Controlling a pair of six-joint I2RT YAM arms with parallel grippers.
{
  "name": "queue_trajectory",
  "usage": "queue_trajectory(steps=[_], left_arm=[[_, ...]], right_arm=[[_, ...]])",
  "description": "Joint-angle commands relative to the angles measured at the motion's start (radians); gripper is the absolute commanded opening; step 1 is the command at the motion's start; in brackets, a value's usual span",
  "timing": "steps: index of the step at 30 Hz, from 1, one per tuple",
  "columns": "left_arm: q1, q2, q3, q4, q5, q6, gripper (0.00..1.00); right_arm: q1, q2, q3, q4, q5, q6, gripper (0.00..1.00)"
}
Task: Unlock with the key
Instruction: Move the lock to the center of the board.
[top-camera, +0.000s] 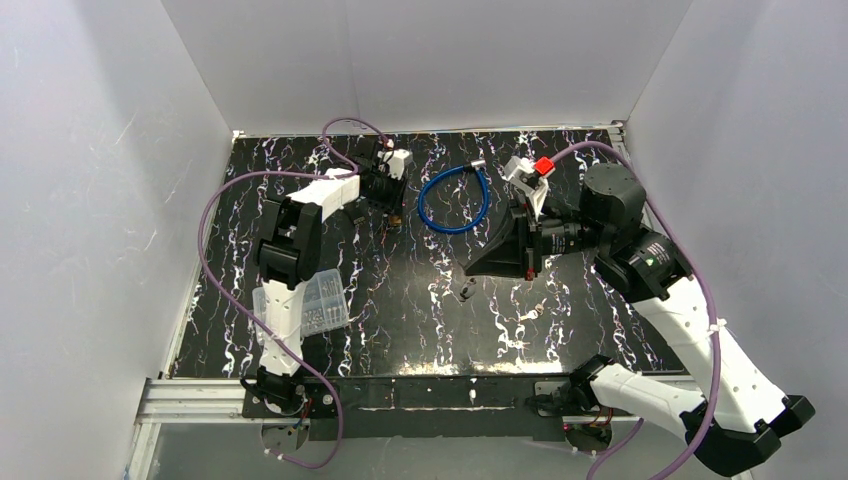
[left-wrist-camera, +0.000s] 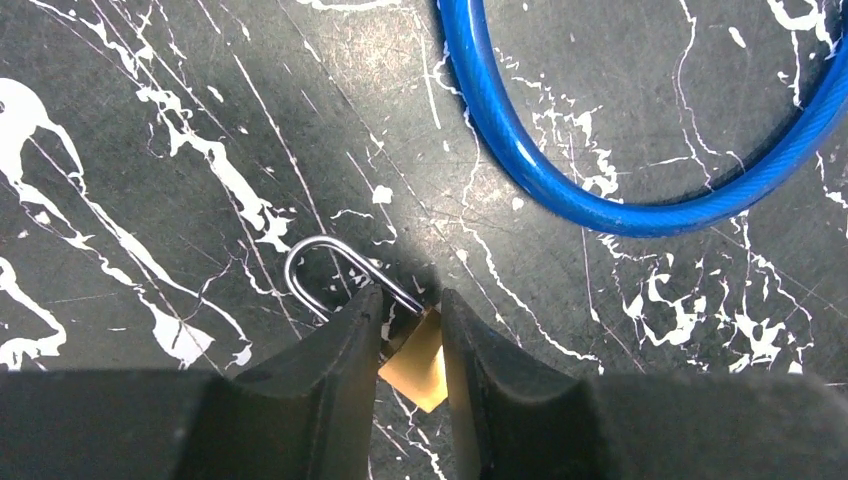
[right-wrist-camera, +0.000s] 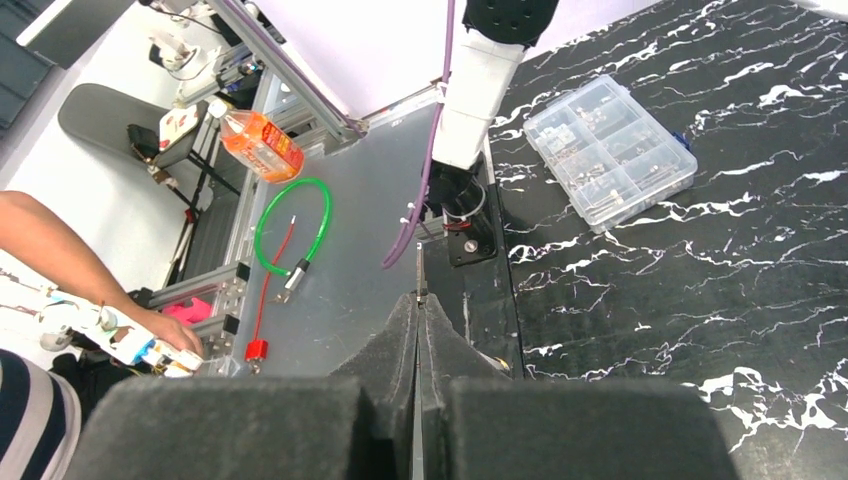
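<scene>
A brass padlock (left-wrist-camera: 420, 355) with a steel shackle (left-wrist-camera: 320, 265) lies on the black marble table at the back left. My left gripper (left-wrist-camera: 410, 310) stands over it, one finger pressed on each side of the brass body. It also shows in the top view (top-camera: 388, 205). My right gripper (top-camera: 470, 268) is near the table's middle, raised and pointing left, well apart from the padlock. Its fingers are shut on a thin key (right-wrist-camera: 421, 288), whose blade sticks out past the fingertips. A small ring (top-camera: 466, 292) hangs below it.
A blue cable loop (top-camera: 453, 198) lies just right of the padlock, also in the left wrist view (left-wrist-camera: 600, 180). A clear parts box (top-camera: 310, 303) sits by the left arm. A white and red camera mount is on my right wrist.
</scene>
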Motion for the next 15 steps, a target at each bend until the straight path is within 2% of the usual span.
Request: queue_trajectory(steps=[1,11,15], left_arm=[[-0.011,-0.034,-0.062,-0.016,-0.057,-0.002,0.25],[-0.059,-0.162,-0.241,-0.011,-0.044,-0.056,0.21],[-0.084,-0.234,-0.32,-0.064,-0.04,-0.114,0.18]], right_arm=[[-0.023,-0.022,-0.005,0.105,-0.103,0.042,0.01],[-0.035,-0.026,-0.005,0.118,-0.106,0.06,0.01],[-0.036,-0.023,-0.013,0.117,-0.1,0.057,0.01]])
